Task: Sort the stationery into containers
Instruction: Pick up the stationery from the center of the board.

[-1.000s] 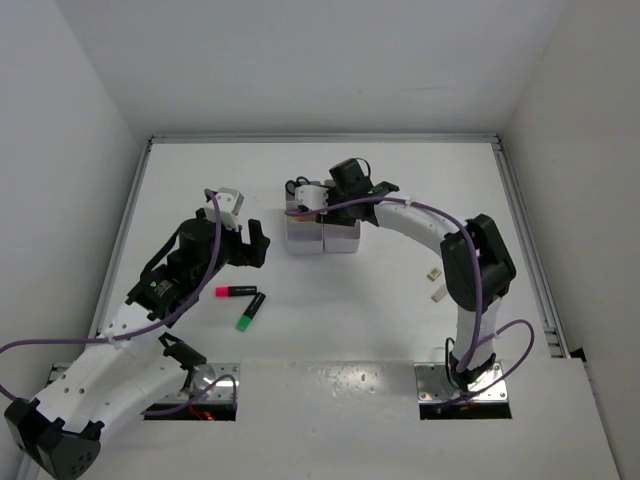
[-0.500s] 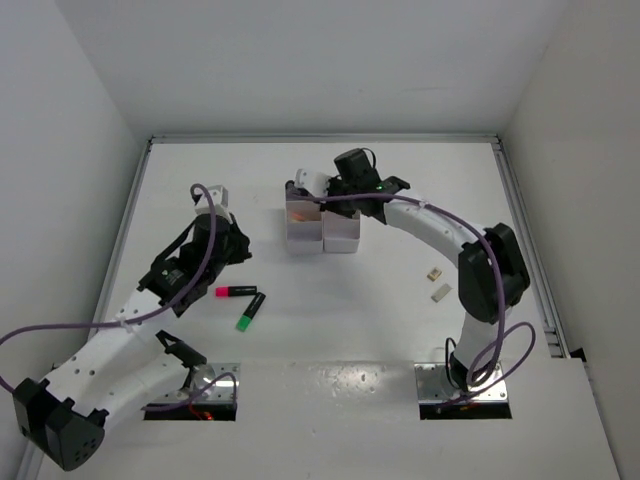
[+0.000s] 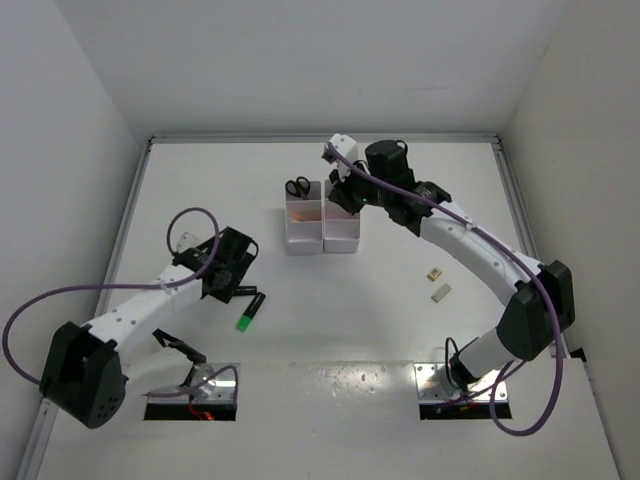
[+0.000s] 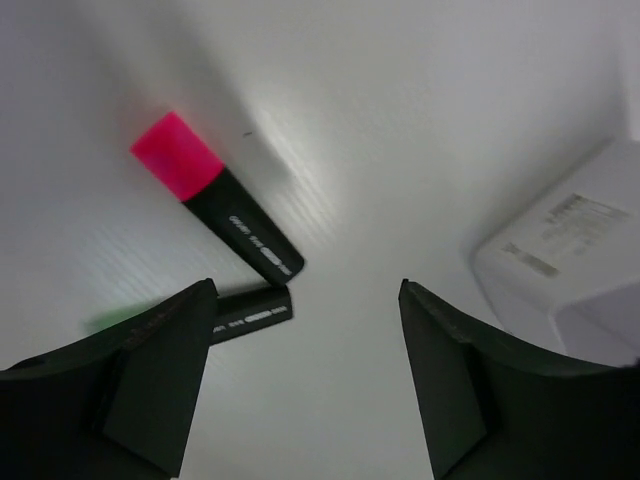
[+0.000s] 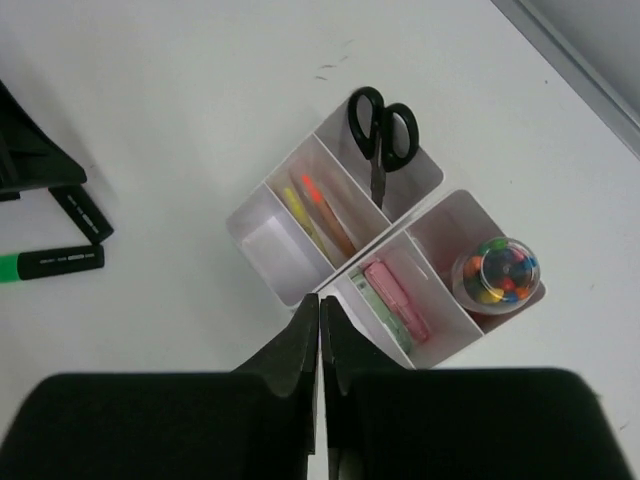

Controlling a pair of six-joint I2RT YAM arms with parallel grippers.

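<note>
Scissors (image 5: pixel 380 130) are standing, handles up, in the far compartment of the left box (image 5: pixel 262 272). Sticks (image 5: pixel 312 212), yellow and orange, are lying in its middle compartment. In the right box (image 5: pixel 485 325), touching the left box along one side, a pink eraser (image 5: pixel 392 298) is occupying the middle compartment and a jar (image 5: pixel 497 268) of coloured beads is sitting in the far one.

The right claw (image 5: pixel 320 335) is hanging above the near ends of both boxes, fingers pressed together and gripping nothing.

The left claw (image 4: pixel 305 300) is hovering over the desk (image 3: pixel 380 300), fingers apart and empty. The pink highlighter (image 4: pixel 215 205) is lying just below it. The green highlighter (image 5: pixel 45 263) is lying beside that, the black caps almost touching. Two beige blocks (image 3: pixel 434 272) are lying well apart from the boxes, on the right.
</note>
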